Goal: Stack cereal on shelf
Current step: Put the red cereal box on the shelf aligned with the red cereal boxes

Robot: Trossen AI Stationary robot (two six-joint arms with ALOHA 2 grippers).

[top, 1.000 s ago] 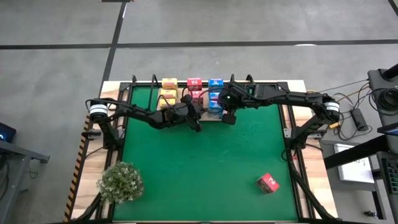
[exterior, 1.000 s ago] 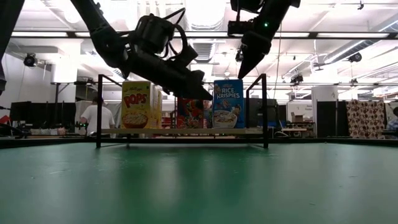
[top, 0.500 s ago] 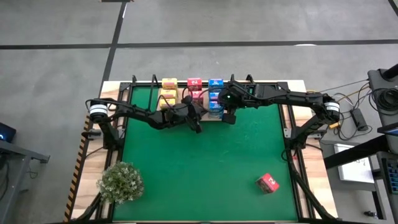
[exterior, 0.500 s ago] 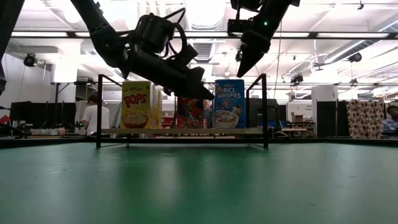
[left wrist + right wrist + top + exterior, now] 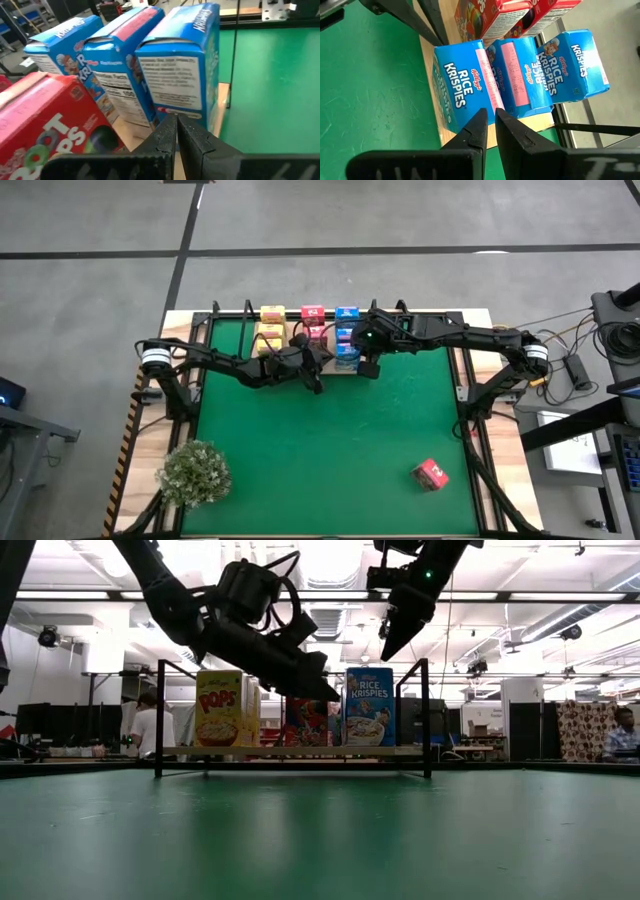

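Note:
The shelf (image 5: 290, 751) stands at the mat's far edge with rows of cereal on it: yellow cartons (image 5: 270, 325), pink-red cartons (image 5: 313, 315) and blue cartons (image 5: 346, 340), all upright on their bases. Another pink-red carton (image 5: 432, 474) lies on the mat near the front right. My left gripper (image 5: 319, 383) is shut and empty. It hovers in front of the shelf, tips pointing at the front blue carton (image 5: 177, 65) and just short of it. My right gripper (image 5: 385, 656) is shut and empty, slanting down just above that front blue carton (image 5: 462, 87).
A bushy pale green plant (image 5: 195, 472) stands at the near left corner. The green mat (image 5: 330, 450) lies open between the shelf and the loose carton. Black wire frames (image 5: 160, 715) rise at the shelf's ends. People show in the room behind.

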